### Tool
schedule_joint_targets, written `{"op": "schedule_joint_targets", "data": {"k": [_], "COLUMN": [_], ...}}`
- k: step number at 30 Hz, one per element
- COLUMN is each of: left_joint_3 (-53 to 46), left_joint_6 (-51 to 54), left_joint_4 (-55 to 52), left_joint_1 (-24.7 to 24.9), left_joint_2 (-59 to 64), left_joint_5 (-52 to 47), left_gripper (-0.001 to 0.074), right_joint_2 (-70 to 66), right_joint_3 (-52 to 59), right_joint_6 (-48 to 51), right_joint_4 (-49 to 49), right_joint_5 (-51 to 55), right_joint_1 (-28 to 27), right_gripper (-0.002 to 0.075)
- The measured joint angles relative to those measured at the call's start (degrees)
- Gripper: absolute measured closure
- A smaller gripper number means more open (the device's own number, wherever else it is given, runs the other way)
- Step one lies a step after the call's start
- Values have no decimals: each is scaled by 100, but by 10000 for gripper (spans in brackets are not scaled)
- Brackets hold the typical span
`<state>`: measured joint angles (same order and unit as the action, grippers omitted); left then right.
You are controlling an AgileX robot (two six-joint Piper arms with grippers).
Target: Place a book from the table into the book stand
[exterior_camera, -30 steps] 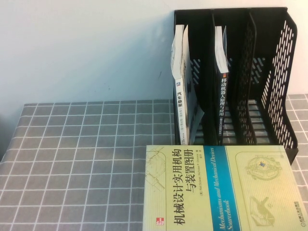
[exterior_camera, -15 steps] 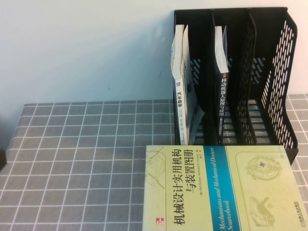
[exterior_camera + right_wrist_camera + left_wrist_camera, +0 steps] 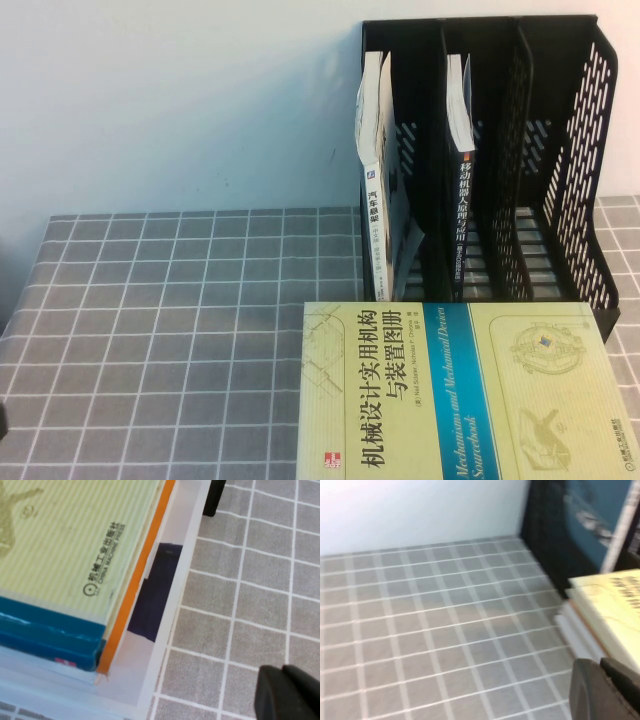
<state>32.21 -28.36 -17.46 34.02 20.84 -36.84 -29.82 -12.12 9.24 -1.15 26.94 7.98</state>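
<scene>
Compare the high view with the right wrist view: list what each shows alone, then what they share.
Only the high view shows the slots of the black book stand, with a white-spined book in one slot and the dark book in the next, plus the wall.

Only the right wrist view shows the right gripper, low over the cloth beside the stack, and the books lying under the yellow-green one.

Both show the yellow-green book, the grid-patterned table and at least a corner of the book stand. The left gripper appears only in the left wrist view.

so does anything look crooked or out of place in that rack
Yes. In the book stand, the white-spined book in the left slot leans, its lower pages bulging forward. The book in the middle slot stands straighter. Left claw and right claw are clear of it.
</scene>
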Motion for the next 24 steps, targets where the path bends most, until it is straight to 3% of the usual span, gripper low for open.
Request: {"op": "schedule_joint_targets", "data": {"k": [5, 10, 14, 17, 24], "left_joint_3": [-861, -1727, -2353, -2797, -3251], "left_joint_6": [52, 830, 1363, 1729, 1872], "left_joint_4": [240, 1021, 1474, 1646, 1895], "left_joint_1": [-1103, -2268, -2900, -3078, -2972], "left_joint_2": [-937, -1988, -2149, -2149, -2158], "left_joint_5": [366, 471, 712, 1094, 1603], "left_gripper": [734, 734, 734, 734, 734], "right_joint_2": [0, 0, 9, 9, 9], "right_joint_3": [0, 0, 0, 0, 0], "right_joint_6": [0, 0, 0, 0, 0], "right_joint_4": [0, -14, -18, -26, -26], "right_joint_5": [26, 52, 91, 100, 112], "right_joint_1": [0, 0, 0, 0, 0], "right_gripper": [729, 729, 729, 729, 729]}}
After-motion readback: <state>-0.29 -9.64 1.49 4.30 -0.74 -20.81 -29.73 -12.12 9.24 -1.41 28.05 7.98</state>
